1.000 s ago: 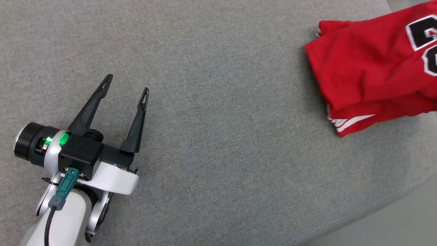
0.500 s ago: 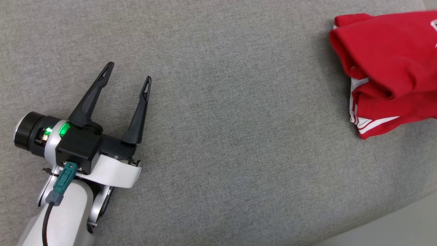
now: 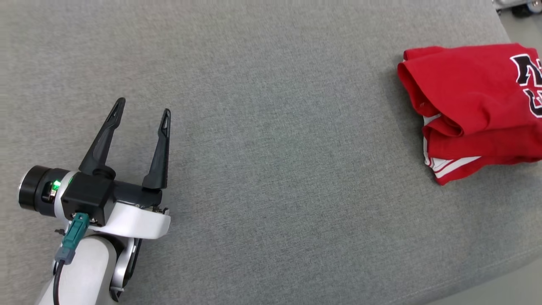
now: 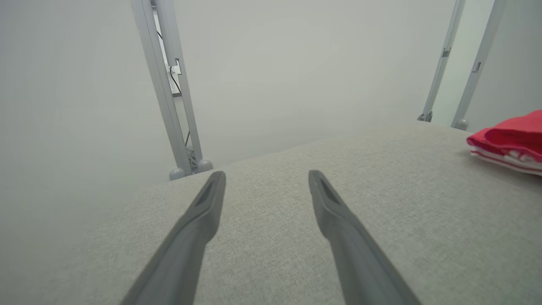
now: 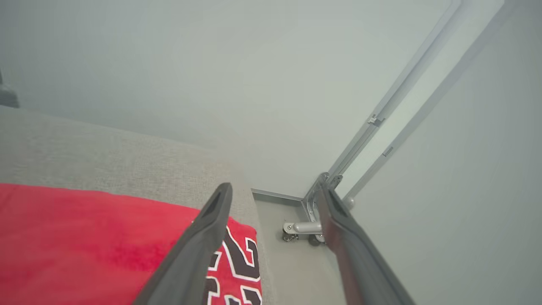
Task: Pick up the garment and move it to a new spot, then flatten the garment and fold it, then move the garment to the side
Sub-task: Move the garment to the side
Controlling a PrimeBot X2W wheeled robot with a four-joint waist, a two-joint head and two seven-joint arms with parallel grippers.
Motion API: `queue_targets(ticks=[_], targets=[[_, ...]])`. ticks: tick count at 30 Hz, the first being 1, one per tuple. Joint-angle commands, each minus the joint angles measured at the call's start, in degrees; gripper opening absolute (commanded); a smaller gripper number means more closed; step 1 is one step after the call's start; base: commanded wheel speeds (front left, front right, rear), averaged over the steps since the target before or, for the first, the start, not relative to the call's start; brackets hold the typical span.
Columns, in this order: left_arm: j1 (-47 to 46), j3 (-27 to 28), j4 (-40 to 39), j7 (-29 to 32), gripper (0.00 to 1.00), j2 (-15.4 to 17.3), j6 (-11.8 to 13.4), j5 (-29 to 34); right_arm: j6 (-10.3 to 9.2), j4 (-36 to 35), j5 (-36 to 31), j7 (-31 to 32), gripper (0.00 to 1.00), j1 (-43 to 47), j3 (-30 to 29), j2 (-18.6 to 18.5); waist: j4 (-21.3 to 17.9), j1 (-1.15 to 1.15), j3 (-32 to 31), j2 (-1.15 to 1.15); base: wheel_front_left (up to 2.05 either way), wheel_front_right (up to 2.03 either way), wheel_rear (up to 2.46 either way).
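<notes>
The garment (image 3: 474, 106) is a red jersey with black-and-white numerals and white stripes, lying folded at the right edge of the grey cushion (image 3: 271, 148). The left wrist view catches its folded edge (image 4: 510, 142) at the far right. My left gripper (image 3: 141, 106) hovers open and empty over the cushion's lower left, far from the garment. In the right wrist view my right gripper (image 5: 275, 190) is open, nothing between its fingers, raised above the garment (image 5: 84, 237) near the cushion's end.
The cushion's right end drops to a pale floor (image 5: 292, 262). Grey metal frame posts on castors (image 5: 302, 228) stand beyond it, and more posts (image 4: 169, 93) rise behind the cushion's far edge.
My right gripper has opened and let go of the garment, which has settled into a folded pile at the right edge. The head camera has shifted; the left arm has barely moved.
</notes>
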Motion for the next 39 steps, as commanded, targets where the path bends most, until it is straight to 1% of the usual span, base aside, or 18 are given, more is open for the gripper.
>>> queue_targets(ticks=[1,4,6,8,11,13,16,20,25,32,33,34,37,39], targets=[[0.93,0.47,-0.18,-0.41,1.00,-0.04,0.63,-0.39,0.01,-4.50,0.58,-0.70,1.00,2.80,-0.88,2.23,1.44,0.00,-2.17,0.00,0.00,0.00,0.00],[1.70,0.96,-0.25,-0.78,1.00,-0.21,1.27,-0.81,0.02,-14.92,4.08,-1.29,1.00,7.80,0.15,8.16,3.01,0.00,-3.94,0.00,0.00,0.00,0.00],[2.16,1.28,-0.47,-0.94,1.00,-0.51,1.75,-1.19,0.00,-20.94,4.99,-1.49,1.00,10.81,1.04,10.34,4.22,0.00,-4.82,0.00,0.00,0.00,0.00],[2.15,1.42,-0.55,-1.28,1.00,-0.83,2.09,-1.39,0.01,-24.82,5.11,-1.40,1.00,13.60,2.41,13.19,5.87,0.00,-5.86,0.00,0.00,0.00,0.00],[3.48,2.05,-0.19,-1.81,1.00,-1.12,2.81,-2.08,0.01,-28.38,3.95,-0.72,1.00,16.44,3.63,16.96,7.89,0.00,-7.77,0.00,0.00,0.00,0.00],[4.26,2.32,0.05,-2.31,1.00,-1.63,2.99,-2.83,0.01,-29.35,3.22,-0.19,1.00,18.20,4.88,19.30,9.12,0.00,-9.51,0.00,0.00,0.00,0.00],[6.18,2.94,0.24,-2.75,1.00,-2.00,3.45,-3.74,0.01,-30.00,2.04,0.67,1.00,20.25,6.02,21.78,10.24,0.00,-11.79,0.00,0.00,0.00,0.00],[8.24,3.13,0.40,-3.19,1.00,-2.60,3.30,-4.91,0.01,-29.35,0.52,1.66,1.00,23.03,6.18,23.54,11.14,0.00,-14.77,0.00,0.00,0.00,0.00],[10.42,2.99,0.67,-3.45,1.00,-2.69,3.04,-5.63,0.01,-28.69,-1.13,2.54,1.00,26.60,5.32,24.62,11.62,0.00,-17.98,0.00,0.00,0.00,0.00],[13.21,2.43,1.31,-3.52,1.00,-2.74,2.59,-6.46,0.01,-28.57,-2.10,3.69,1.00,30.60,4.14,25.15,11.52,0.00,-21.42,0.00,0.00,0.00,0.00],[14.02,2.27,1.28,-3.39,1.00,-2.96,2.16,-7.20,0.01,-28.97,-2.17,4.00,1.00,31.69,4.11,25.23,11.58,0.00,-22.29,0.00,0.00,0.00,0.00],[14.39,2.53,1.27,-3.46,1.00,-3.02,2.56,-7.25,0.01,-29.10,-2.21,4.19,1.00,32.22,3.97,25.21,11.62,0.00,-22.67,0.00,0.00,0.00,0.00],[15.25,2.41,1.54,-3.39,1.00,-2.90,2.72,-7.30,0.01,-29.34,-2.39,4.48,1.00,33.26,3.74,25.23,11.72,0.00,-23.51,0.00,0.00,0.00,0.00],[15.93,2.42,1.69,-3.23,1.00,-2.43,3.41,-6.54,0.01,-29.74,-2.21,4.79,1.00,34.18,3.49,25.25,11.79,0.00,-24.34,0.00,0.00,0.00,0.00]])
